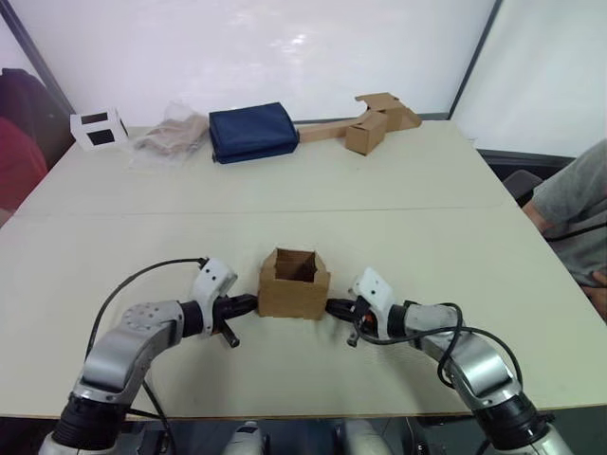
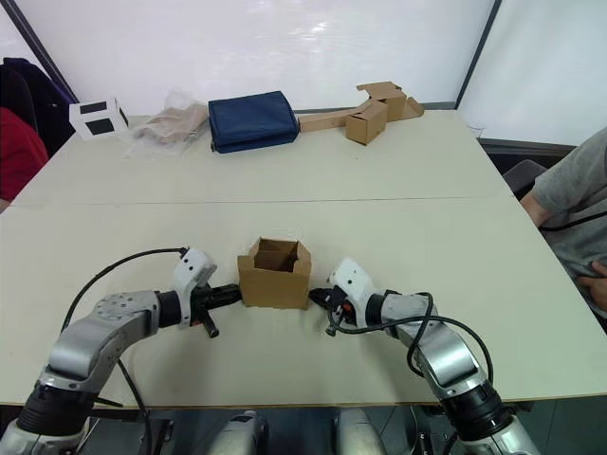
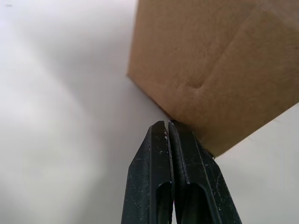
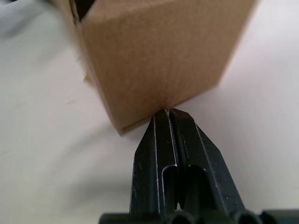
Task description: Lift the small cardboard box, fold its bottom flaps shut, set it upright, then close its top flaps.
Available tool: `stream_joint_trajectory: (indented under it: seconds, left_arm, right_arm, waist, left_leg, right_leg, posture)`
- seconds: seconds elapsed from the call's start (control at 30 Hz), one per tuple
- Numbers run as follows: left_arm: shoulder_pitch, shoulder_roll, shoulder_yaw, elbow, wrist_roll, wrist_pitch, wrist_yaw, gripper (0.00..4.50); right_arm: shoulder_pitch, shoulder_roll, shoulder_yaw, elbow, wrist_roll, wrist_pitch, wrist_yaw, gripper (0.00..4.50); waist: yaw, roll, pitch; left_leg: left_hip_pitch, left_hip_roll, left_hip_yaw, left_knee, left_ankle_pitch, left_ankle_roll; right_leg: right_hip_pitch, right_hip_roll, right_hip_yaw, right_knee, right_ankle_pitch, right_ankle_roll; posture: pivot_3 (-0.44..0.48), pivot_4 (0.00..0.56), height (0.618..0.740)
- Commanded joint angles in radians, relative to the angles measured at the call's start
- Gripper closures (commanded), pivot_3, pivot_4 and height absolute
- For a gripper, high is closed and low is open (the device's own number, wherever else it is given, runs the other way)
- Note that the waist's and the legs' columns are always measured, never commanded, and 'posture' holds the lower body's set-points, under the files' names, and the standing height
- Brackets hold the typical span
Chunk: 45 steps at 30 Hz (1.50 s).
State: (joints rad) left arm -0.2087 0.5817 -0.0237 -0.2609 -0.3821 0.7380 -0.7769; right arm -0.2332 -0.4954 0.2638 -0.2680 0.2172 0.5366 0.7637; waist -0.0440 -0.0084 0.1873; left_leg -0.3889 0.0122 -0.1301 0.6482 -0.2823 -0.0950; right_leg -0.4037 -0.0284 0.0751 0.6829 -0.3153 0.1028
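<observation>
The small cardboard box (image 1: 294, 284) stands upright on the table near its front edge, its top flaps (image 1: 296, 261) standing open so the inside shows. Its bottom flaps are hidden beneath it. My left gripper (image 1: 252, 302) is shut, its tips against the box's lower left wall (image 3: 205, 79). My right gripper (image 1: 331, 306) is shut too, its tips touching the lower right wall (image 4: 159, 51). The two grippers press the box from opposite sides at table level.
Along the far edge of the table (image 1: 398, 227) lie a white box with black windows (image 1: 99, 129), a crumpled clear bag (image 1: 171, 135), a folded navy cloth (image 1: 252, 132) and a cardboard box joined to a long strip (image 1: 365, 121). People sit at both sides.
</observation>
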Motion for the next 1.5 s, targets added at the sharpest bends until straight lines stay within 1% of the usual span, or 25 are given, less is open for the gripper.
stream_joint_trajectory:
  seconds: [0.03,0.3,0.47,0.7,0.8,0.87,0.93,1.03,1.17,1.3,1.5]
  left_arm:
    - [-0.015,0.012,0.011,-0.01,-0.011,-0.023,-0.012,4.42]
    - [-0.011,0.055,0.031,-0.014,-0.046,-0.007,-0.056,4.42]
    - [-0.007,0.088,0.003,0.024,-0.007,-0.058,-0.076,4.42]
    - [-0.048,0.133,0.052,0.079,-0.04,-0.069,-0.125,4.42]
    - [-0.088,0.158,0.086,0.099,-0.08,-0.053,-0.164,4.42]
    - [-0.156,0.188,0.116,0.101,-0.151,-0.004,-0.228,4.42]
    - [-0.227,0.206,0.112,0.111,-0.183,0.014,-0.273,4.42]
    - [-0.292,0.198,0.081,0.137,-0.173,0.003,-0.284,4.42]
    - [-0.358,0.163,0.03,0.186,-0.149,-0.03,-0.305,4.42]
    - [-0.392,0.132,-0.02,0.218,-0.131,-0.053,-0.329,4.42]
    - [-0.401,0.107,-0.082,0.258,-0.081,-0.108,-0.36,4.42]
  right_arm:
    - [0.003,-0.009,0.007,-0.055,0.014,0.0,0.022,4.5]
    - [-0.013,-0.016,-0.018,-0.051,0.002,-0.002,0.014,4.5]
    - [-0.033,-0.044,-0.037,-0.029,-0.009,-0.027,0.02,4.5]
    - [-0.021,-0.099,-0.088,-0.071,0.024,-0.023,0.055,4.5]
    - [-0.024,-0.127,-0.123,-0.087,0.045,-0.016,0.073,4.5]
    - [-0.054,-0.141,-0.174,-0.11,0.1,0.015,0.093,4.5]
    - [-0.099,-0.139,-0.209,-0.136,0.16,0.052,0.106,4.5]
    - [-0.148,-0.124,-0.205,-0.149,0.19,0.085,0.101,4.5]
    - [-0.19,-0.086,-0.173,-0.144,0.204,0.099,0.085,4.5]
    - [-0.211,-0.057,-0.127,-0.125,0.188,0.09,0.086,4.5]
    - [-0.245,-0.029,-0.076,-0.07,0.158,0.059,0.091,4.5]
  waist:
    - [0.0,0.0,0.0]
    - [0.0,0.0,0.0]
    - [0.0,0.0,0.0]
    - [0.001,0.0,0.0]
    - [0.0,0.0,0.0]
    - [0.0,0.0,0.0]
    - [0.0,0.0,0.0]
    - [-0.001,0.0,0.0]
    - [-0.001,0.0,0.0]
    - [-0.001,0.0,0.0]
    - [-0.002,0.0,0.0]
  left_leg:
    - [0.0,0.0,0.0,0.0,0.0,0.0]
    - [0.0,0.0,0.0,0.0,0.0,0.0]
    - [0.0,0.0,0.0,0.0,0.0,0.0]
    - [0.0,0.0,0.0,0.0,0.0,0.0]
    - [0.0,0.0,0.0,0.0,0.0,0.0]
    - [0.0,0.0,0.0,0.0,0.0,0.0]
    - [0.0,0.0,0.0,0.0,0.0,0.0]
    - [0.0,0.0,0.0,0.0,0.0,0.0]
    - [0.0,0.0,0.0,-0.001,-0.001,0.001]
    - [0.0,0.0,0.0,0.0,-0.001,0.001]
    - [0.0,0.0,0.0,0.0,-0.001,0.001]
  right_leg:
    - [0.0,0.0,0.0,0.0,0.0,0.0]
    - [0.0,0.0,0.0,0.0,0.0,0.0]
    - [0.0,0.0,0.0,0.0,0.0,0.0]
    - [0.0,0.0,0.0,0.0,0.0,0.0]
    - [0.0,0.0,0.0,0.0,0.0,0.0]
    - [0.0,0.0,0.0,0.0,0.0,0.0]
    - [0.0,0.0,-0.001,0.0,0.0,0.0]
    - [0.0,0.0,-0.001,0.0,0.0,0.0]
    - [0.0,0.001,0.0,-0.001,0.0,0.0]
    - [0.0,0.001,0.0,-0.001,0.0,0.0]
    - [0.0,0.001,0.0,-0.001,0.0,0.0]
  posture:
    - [0.0,0.15,0.74]
    - [0.0,0.15,0.74]
    - [0.0,0.15,0.74]
    - [0.0,0.15,0.74]
    - [0.0,0.15,0.74]
    - [0.0,0.15,0.74]
    - [0.0,0.15,0.74]
    - [0.0,0.15,0.74]
    - [0.0,0.15,0.74]
    - [0.0,0.15,0.74]
    - [0.0,0.15,0.74]
